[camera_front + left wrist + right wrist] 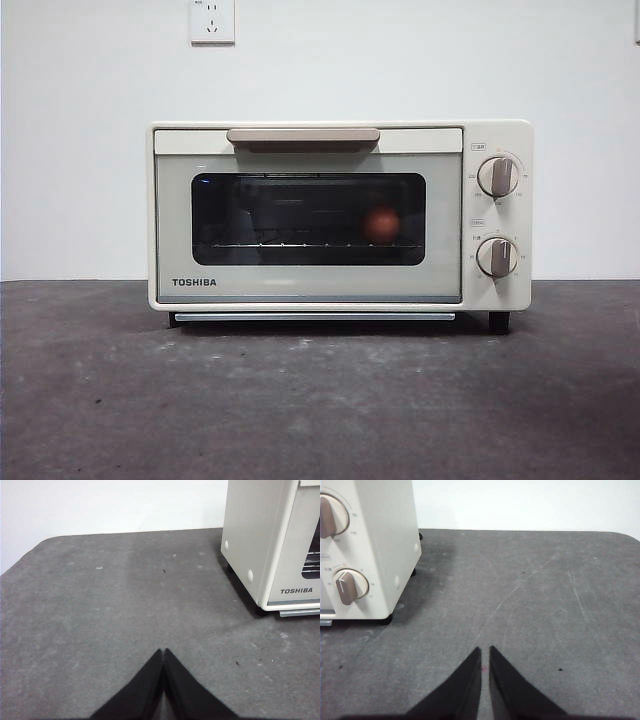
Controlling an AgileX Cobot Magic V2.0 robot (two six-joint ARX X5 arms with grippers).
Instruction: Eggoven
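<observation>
The cream TOSHIBA toaster oven [340,215] stands at the middle of the table with its door closed. Through the dark glass window a reddish-brown egg [381,225] rests on the wire rack, right of centre. The beige bar handle [303,135] runs along the door's top edge. My left gripper [163,652] is shut with nothing in it, over the mat to the left of the oven [272,545]. My right gripper [485,651] is shut and holds nothing, over the mat to the right of the oven [367,547]. Neither arm shows in the front view.
Two grey knobs [498,176] [496,257] sit on the oven's right panel. A dark grey mat [300,400] covers the table. A white wall with a socket [212,20] stands behind.
</observation>
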